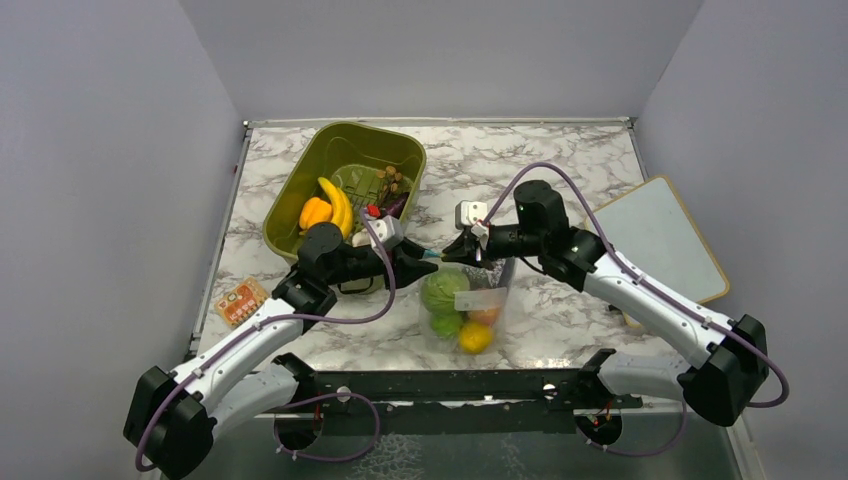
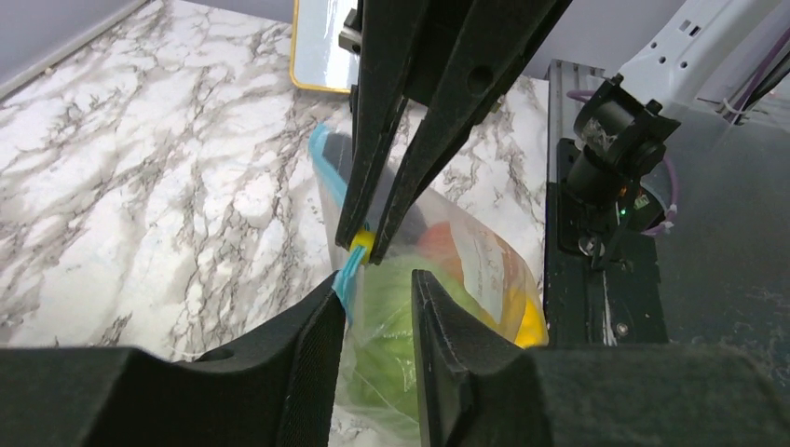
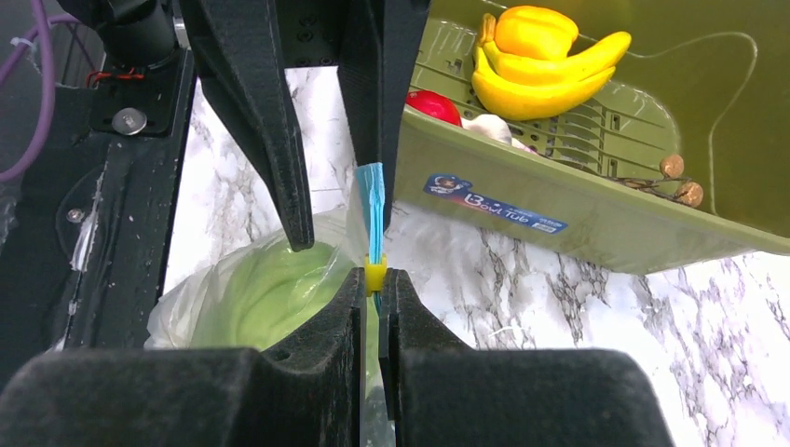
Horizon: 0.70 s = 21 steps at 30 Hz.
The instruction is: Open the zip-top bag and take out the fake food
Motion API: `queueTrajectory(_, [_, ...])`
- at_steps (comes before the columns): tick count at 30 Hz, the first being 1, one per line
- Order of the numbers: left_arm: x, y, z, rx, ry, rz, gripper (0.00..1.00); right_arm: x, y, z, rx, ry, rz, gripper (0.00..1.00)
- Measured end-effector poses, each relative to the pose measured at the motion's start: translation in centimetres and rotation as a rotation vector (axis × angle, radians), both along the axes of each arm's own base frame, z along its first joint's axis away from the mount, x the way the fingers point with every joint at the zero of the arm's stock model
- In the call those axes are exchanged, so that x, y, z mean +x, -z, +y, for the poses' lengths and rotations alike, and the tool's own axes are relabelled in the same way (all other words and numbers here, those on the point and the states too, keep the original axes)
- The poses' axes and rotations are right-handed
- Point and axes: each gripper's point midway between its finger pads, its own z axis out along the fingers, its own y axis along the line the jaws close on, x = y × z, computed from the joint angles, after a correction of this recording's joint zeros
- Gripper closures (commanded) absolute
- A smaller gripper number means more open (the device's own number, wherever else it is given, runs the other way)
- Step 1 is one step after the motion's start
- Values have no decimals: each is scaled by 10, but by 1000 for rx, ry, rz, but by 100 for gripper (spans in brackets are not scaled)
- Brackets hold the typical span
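so the right gripper (image 3: 374, 273) has its fingers squeezed tight together on the little yellow slider (image 2: 361, 244) at the top of the zip-top bag (image 1: 470, 300), basically no gap showing between them. The left gripper (image 2: 377, 284) is right across from it, fingers (image 2: 317, 326) spread apart. The teal zipper strip (image 3: 371, 200) runs up against the inside of one finger and the other finger sits clear of it, so nothing is clamped on that side

The bag stands upright on the marble table (image 1: 500, 160) near the front edge, between the two arms, with its mouth held up by the right gripper. The fake food is all inside it: a big light green round piece (image 1: 443, 291), a smaller green one (image 1: 446, 323) under it, something peach-orange (image 1: 487, 315) and a yellow piece (image 1: 476, 337) at the bottom

Behind the left arm there's an olive green basket (image 1: 300, 185) holding a banana bunch (image 1: 338, 205) and an orange pepper (image 1: 314, 212). A pale board (image 1: 660, 235) lies off at the right edge of the table, and a small printed packet (image 1: 240, 300) lies beside the left arm
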Motion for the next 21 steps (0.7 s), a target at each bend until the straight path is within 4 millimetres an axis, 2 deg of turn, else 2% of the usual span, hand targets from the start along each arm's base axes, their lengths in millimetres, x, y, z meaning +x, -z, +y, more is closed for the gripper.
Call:
queueTrajectory(4, [1, -12, -2, -16, 9, -18, 70, -3, -1, -3, -4, 1, 5, 99])
queueTrajectory(7, [1, -13, -3, -17, 9, -19, 82, -5, -2, -5, -7, 1, 7, 99])
queueTrajectory(9, [2, -12, -3, -14, 9, -14, 86, -6, -4, -6, -5, 1, 5, 99])
queueTrajectory(16, [3, -10, -4, -8, 12, -6, 85, -7, -4, -6, -4, 1, 4, 99])
queueTrajectory(21, [4, -10, -5, -9, 13, -6, 100, -7, -5, -7, -3, 2, 3, 99])
